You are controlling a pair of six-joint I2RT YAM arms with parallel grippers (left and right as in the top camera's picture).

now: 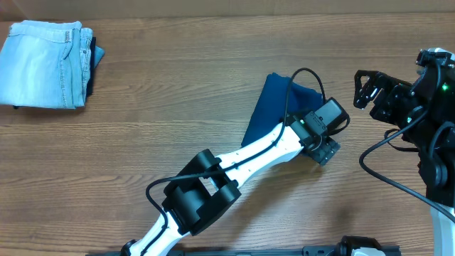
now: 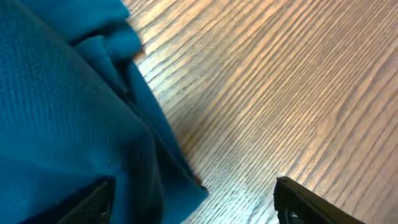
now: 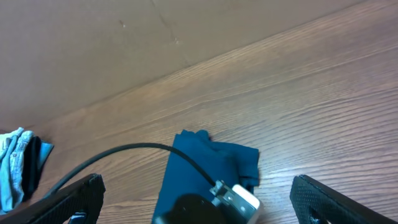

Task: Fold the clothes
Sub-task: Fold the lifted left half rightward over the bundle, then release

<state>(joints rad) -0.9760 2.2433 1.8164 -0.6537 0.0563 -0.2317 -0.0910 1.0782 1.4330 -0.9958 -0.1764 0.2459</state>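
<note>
The clothes are a deep teal shirt, lying folded into a narrow bundle right of the table's middle. My left gripper sits low over its near right end and is open. In the left wrist view the shirt fills the left side. Its folded corner lies loose between the wide-apart fingers of the left gripper, and neither pad presses it. My right gripper hovers to the right of the shirt, open and holding nothing. From the right wrist the shirt lies ahead, partly behind the left wrist's camera and cable.
Pale blue jeans lie folded at the far left corner, and they also show at the left edge as jeans in the right wrist view. The wooden table is bare between them and the shirt. The left arm stretches diagonally from the near edge.
</note>
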